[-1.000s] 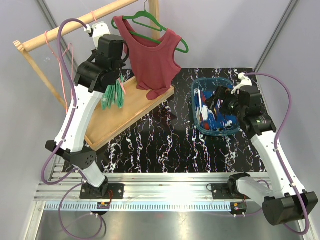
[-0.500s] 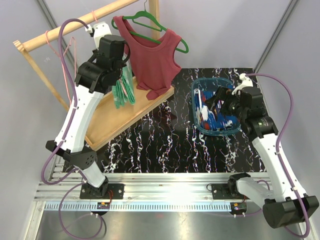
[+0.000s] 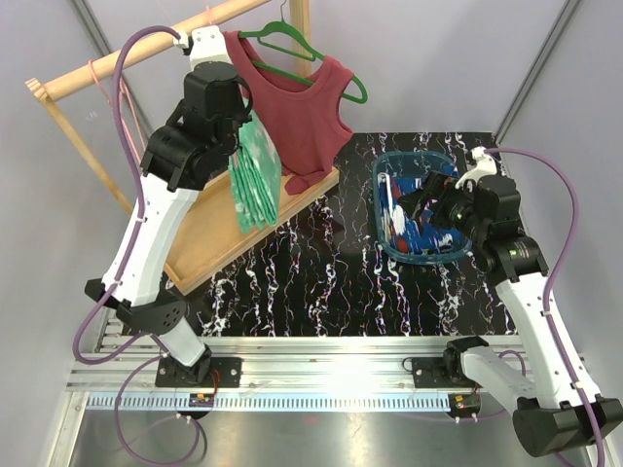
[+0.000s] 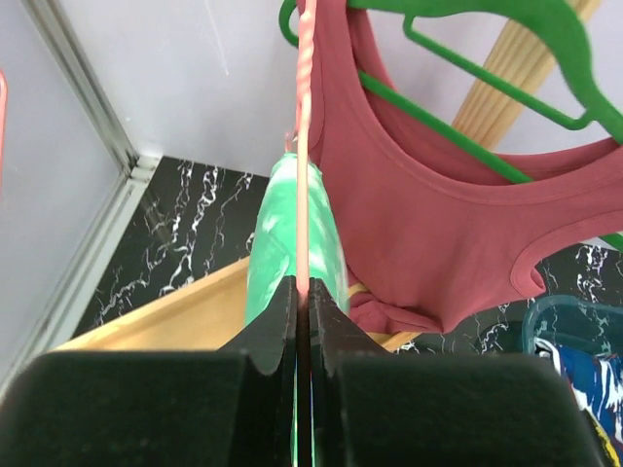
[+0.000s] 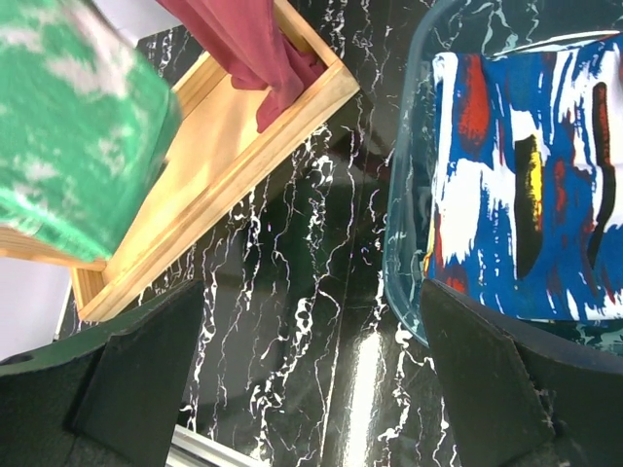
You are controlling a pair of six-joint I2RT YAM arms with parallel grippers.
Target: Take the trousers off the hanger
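The green-and-white tie-dye trousers (image 3: 255, 185) hang folded over a thin pink hanger (image 4: 303, 146), above the wooden tray. My left gripper (image 4: 303, 292) is shut on that hanger's wire, with the green trousers (image 4: 277, 243) just beyond the jaws. In the top view the left gripper (image 3: 237, 146) is beside the dark red tank top (image 3: 302, 117). The blue trousers with red and white pattern (image 3: 419, 229) lie in the clear blue basin (image 3: 414, 161). My right gripper (image 3: 423, 199) is open and empty above the basin's left side; the blue trousers (image 5: 526, 195) lie at its right.
The tank top hangs on a green hanger (image 3: 311, 49) from the wooden rail (image 3: 146, 49). Another pink hanger (image 3: 117, 107) hangs on the rail at the left. A wooden tray (image 3: 209, 233) lies under the rail on the black marbled table (image 3: 321, 282).
My left gripper has risen and moved right with the pink hanger; the green trousers have lifted and swung right toward the tank top. The right arm has drifted slightly right.
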